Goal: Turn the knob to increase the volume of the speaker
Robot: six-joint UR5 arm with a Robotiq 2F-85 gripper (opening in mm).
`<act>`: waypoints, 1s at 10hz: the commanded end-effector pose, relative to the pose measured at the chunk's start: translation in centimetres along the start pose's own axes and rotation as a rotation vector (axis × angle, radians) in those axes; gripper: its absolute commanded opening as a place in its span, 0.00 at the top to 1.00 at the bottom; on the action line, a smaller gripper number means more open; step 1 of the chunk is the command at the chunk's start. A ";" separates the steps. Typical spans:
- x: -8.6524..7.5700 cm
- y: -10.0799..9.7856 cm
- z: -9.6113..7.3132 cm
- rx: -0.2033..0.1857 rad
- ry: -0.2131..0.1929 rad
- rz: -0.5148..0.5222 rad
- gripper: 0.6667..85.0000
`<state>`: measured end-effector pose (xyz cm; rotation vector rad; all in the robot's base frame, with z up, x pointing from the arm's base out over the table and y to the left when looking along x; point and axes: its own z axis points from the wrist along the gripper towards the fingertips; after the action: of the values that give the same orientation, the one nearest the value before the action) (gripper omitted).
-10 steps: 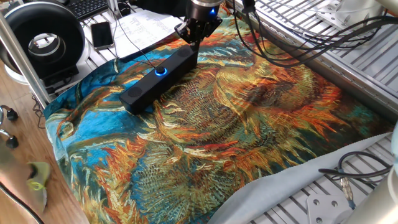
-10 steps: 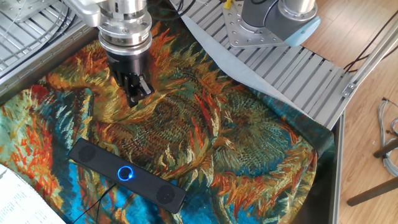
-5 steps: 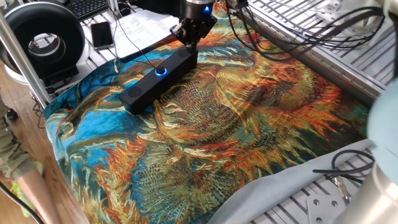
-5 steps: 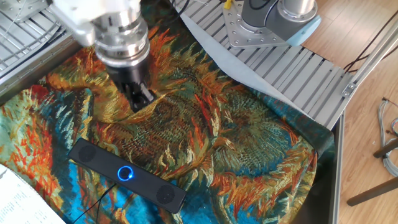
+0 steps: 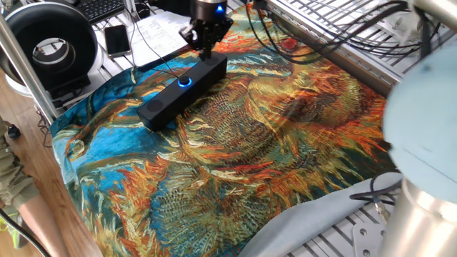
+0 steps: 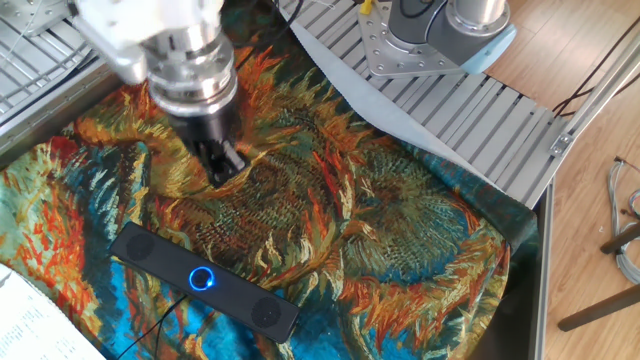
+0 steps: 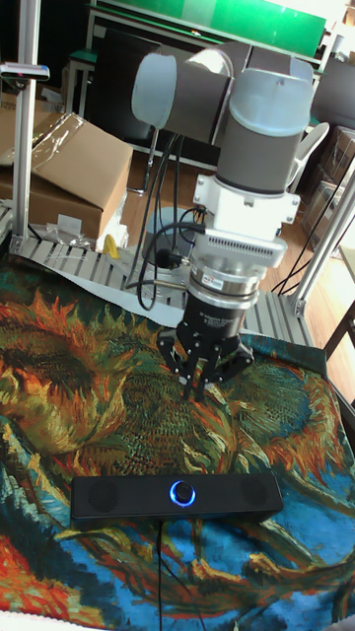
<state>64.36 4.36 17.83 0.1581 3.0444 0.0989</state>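
A sunflower-print cloth (image 6: 400, 230) covers the table, the speaker (image 6: 205, 281) lies near its edge with knob (image 6: 203, 279) facing up for reach, and the gripper (image 6: 226, 167) hangs above the cloth, fingers slightly apart.

Speaker (image 7: 176, 496): long, slim, matte-black bar. Lies flat on the sunflower-print cloth, near edge of the tall fixed view, long axis running left to right.
Speaker grilles: one round grille near each end, faintly visible.
Knob (image 7: 182, 492): small round black dial at mid-length of the speaker's top face, ringed by glowing blue light; nothing touches it.
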 end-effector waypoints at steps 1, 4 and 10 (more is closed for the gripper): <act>-2.9 1.4 0.7 0.006 0.003 0.006 0.75; -4.7 1.5 2.0 0.006 -0.040 -0.001 0.68; -6.0 -0.3 4.0 0.050 -0.070 -0.038 0.67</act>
<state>69.95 4.03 15.13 0.1165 2.9949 0.0207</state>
